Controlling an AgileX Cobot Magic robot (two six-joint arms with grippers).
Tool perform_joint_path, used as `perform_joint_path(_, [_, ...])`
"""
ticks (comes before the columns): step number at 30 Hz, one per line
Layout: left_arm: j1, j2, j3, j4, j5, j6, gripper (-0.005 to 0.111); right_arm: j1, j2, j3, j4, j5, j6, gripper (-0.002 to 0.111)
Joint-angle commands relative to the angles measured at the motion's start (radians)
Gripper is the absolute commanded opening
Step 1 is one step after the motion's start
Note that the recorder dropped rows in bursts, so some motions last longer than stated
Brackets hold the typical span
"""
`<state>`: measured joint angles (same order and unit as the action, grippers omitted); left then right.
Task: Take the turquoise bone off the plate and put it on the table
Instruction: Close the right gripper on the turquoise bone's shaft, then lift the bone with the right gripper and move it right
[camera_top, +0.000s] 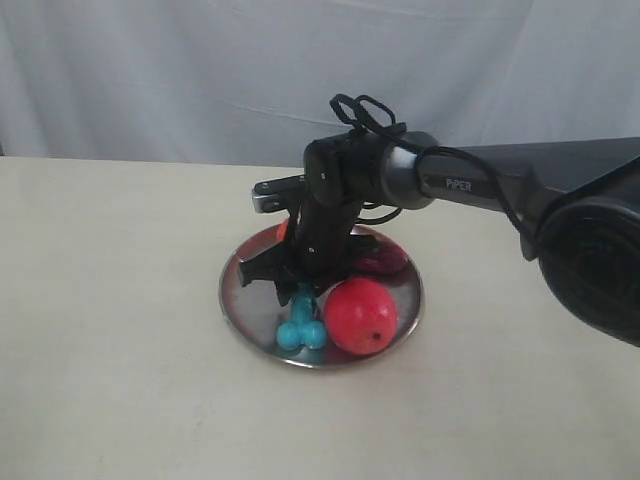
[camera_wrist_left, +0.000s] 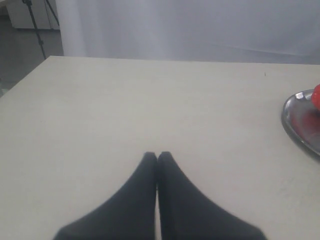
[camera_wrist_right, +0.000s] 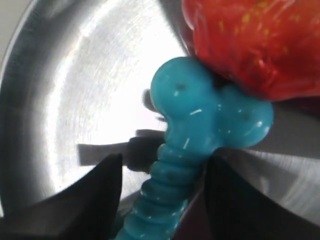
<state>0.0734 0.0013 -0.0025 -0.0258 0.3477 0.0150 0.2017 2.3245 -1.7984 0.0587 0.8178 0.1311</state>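
The turquoise bone (camera_top: 302, 328) lies on the silver plate (camera_top: 235, 300) near its front rim, its knobbed end beside a red ball (camera_top: 360, 315). My right gripper (camera_top: 300, 292) reaches down into the plate over the bone's far half. In the right wrist view the gripper (camera_wrist_right: 164, 165) is open. Its dark fingers (camera_wrist_right: 100, 190) stand either side of the ribbed shaft of the bone (camera_wrist_right: 200, 115), with a gap on one side. My left gripper (camera_wrist_left: 157, 155) is shut and empty above the bare cream table (camera_wrist_left: 125, 100), away from the plate (camera_wrist_left: 295, 117).
The red ball (camera_wrist_right: 250, 40) presses against the bone's knobs. A dark red shape (camera_top: 385, 260) shows on the plate's far right, partly behind the arm. The right arm (camera_top: 480, 185) stretches in from the right. A white curtain hangs behind the table (camera_top: 120, 300).
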Motion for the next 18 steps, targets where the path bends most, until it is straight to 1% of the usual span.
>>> perform_joint_path(1, [0.004,-0.001,0.003,-0.006,-0.005,-0.004,0.0,0.0,0.001,-0.011,-0.003,-0.017,0.001,0.024])
perform_joint_path(2, [0.004,-0.001,0.003,-0.006,-0.005,-0.004,0.0,0.0,0.001,-0.013,-0.003,-0.017,-0.002,0.017])
perform_joint_path(4, [0.004,-0.001,0.003,-0.006,-0.005,-0.004,0.0,0.0,0.001,-0.015,-0.003,-0.015,-0.015,-0.001])
perform_joint_path(11, [0.004,-0.001,0.003,-0.006,-0.005,-0.004,0.0,0.0,-0.035,-0.015,-0.003,0.01,-0.024,0.0])
perform_joint_path(18, [0.004,-0.001,0.003,-0.006,-0.005,-0.004,0.0,0.0,-0.253,-0.015,-0.012,0.095,-0.024,0.0])
